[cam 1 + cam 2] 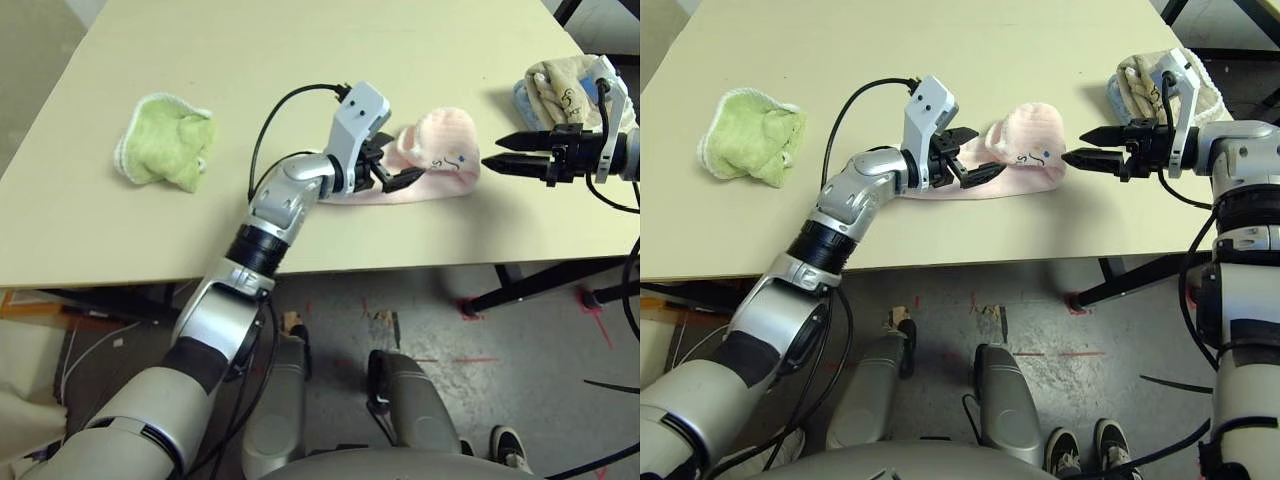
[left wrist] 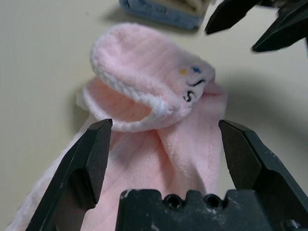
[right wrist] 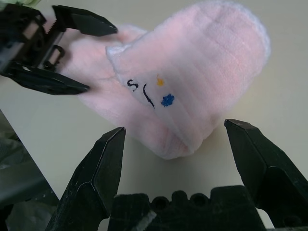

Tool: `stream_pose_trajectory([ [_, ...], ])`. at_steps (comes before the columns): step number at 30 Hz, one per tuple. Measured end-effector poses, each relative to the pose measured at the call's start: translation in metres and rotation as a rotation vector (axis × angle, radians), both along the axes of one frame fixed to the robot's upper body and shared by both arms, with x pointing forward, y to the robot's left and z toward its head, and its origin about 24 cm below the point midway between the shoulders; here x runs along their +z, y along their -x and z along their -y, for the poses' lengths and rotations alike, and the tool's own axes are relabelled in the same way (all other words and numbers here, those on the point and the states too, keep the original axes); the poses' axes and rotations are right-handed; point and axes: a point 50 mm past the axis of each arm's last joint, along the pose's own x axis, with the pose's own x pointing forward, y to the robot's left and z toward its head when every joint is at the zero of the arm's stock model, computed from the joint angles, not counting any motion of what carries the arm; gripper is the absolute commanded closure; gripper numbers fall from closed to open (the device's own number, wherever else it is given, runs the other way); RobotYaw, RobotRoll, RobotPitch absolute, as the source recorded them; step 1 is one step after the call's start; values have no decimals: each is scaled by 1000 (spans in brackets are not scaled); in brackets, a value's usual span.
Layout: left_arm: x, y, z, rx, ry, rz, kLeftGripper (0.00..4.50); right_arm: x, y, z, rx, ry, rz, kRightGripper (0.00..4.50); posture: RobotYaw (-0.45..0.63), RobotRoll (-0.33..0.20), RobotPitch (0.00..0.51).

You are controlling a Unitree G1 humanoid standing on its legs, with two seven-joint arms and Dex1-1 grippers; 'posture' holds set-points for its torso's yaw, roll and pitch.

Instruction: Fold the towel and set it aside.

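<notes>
pale pink towel (image 1: 440, 160) bunched near front edge of cream table (image 1: 300, 60), one rounded flap with white edging and small dark emblem curled up over the rest. left gripper (image 1: 395, 170) at towel's left end, jaws spread wide just above the fabric, nothing pinched. right gripper (image 1: 512, 155) just beside towel's right end, jaws likewise wide apart and empty, tips aimed at it. light-green cloth (image 1: 168, 140) well apart on the left. beige towel with blue layer (image 1: 555, 90) behind right gripper.
</notes>
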Motion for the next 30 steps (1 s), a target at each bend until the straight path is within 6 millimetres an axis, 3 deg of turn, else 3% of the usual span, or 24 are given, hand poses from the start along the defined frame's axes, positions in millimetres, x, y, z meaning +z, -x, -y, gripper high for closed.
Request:
stream_pose_trajectory([
  [3, -6, -3, 5, 1, -24, 8, 0, 0, 1, -2, 1, 1, 3, 34, 26, 0, 212],
  [6, -6, -6, 8, 6, -36, 23, 644, 0, 1, -3, 0, 1, 6, 0, 26, 0, 212],
  [16, -3, -11, 7, 25, -36, 59, 4480, -3, 2, -3, -24, -2, 6, 0, 23, 0, 211],
  [22, 0, -7, 4, -12, -67, 80, 4480, -4, 0, -3, -45, -1, 10, 0, 33, 0, 213],
  [30, 12, 19, -14, -58, -137, 69, 4480, -11, -4, 1, -99, 7, 20, 0, 54, 0, 214],
])
